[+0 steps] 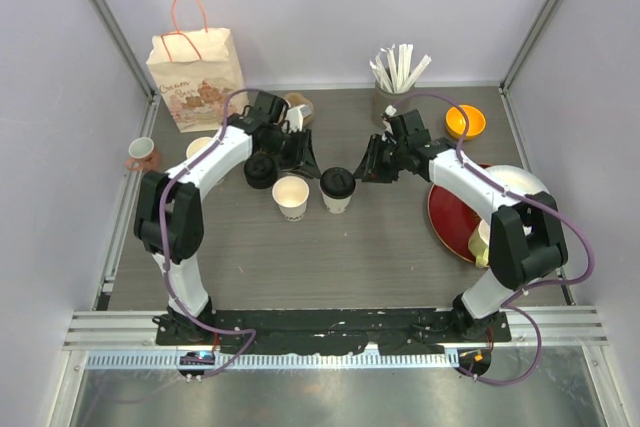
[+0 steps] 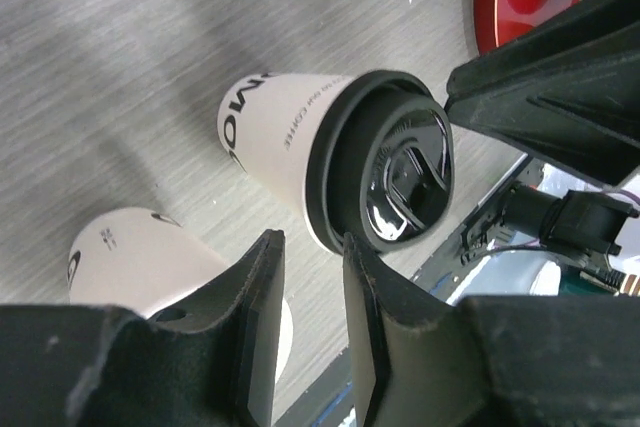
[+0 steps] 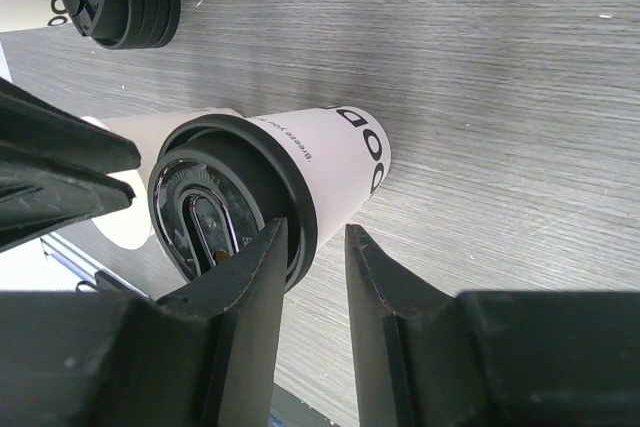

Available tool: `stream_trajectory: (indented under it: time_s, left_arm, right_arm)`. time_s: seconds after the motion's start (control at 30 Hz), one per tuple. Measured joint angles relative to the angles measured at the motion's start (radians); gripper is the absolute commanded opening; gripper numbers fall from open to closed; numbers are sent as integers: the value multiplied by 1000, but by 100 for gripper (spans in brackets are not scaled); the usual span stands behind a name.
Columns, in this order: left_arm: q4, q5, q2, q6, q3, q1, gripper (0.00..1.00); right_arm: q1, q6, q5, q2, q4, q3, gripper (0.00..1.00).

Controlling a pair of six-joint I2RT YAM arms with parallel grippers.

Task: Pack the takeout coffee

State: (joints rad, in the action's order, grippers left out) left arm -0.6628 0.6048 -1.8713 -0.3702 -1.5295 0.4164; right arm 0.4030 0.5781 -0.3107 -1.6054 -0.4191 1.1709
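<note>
The takeout coffee cup (image 1: 338, 190) is cream-white with a black lid and stands upright mid-table. It also shows in the left wrist view (image 2: 295, 132) and the right wrist view (image 3: 320, 162). My left gripper (image 1: 311, 167) hangs just left of it and above. Its jaws (image 2: 310, 239) are a narrow gap apart with only table between them. My right gripper (image 1: 363, 171) hangs just right of the cup. Its jaws (image 3: 315, 230) are also slightly apart and empty, with one finger overlapping the lid's rim in view.
An open lidless cup (image 1: 291, 197) stands just left of the coffee. A stack of black lids (image 1: 262, 169), another cup (image 1: 200, 147), a paper bag (image 1: 195, 67) and a pinkish mug (image 1: 142, 154) lie left. A stirrer holder (image 1: 395, 82), an orange bowl (image 1: 465, 122) and a red plate (image 1: 450, 222) lie right.
</note>
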Motion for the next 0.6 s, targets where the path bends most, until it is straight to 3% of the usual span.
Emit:
stream_trajectory:
  time_s: [0.3, 0.6]
  left_arm:
    - [20, 18, 42, -44, 33, -1, 37]
    - [35, 17, 41, -80, 71, 0, 36]
  right_arm:
    - [17, 0, 3, 11, -1, 23, 51]
    - [39, 0, 2, 11, 8, 22, 56]
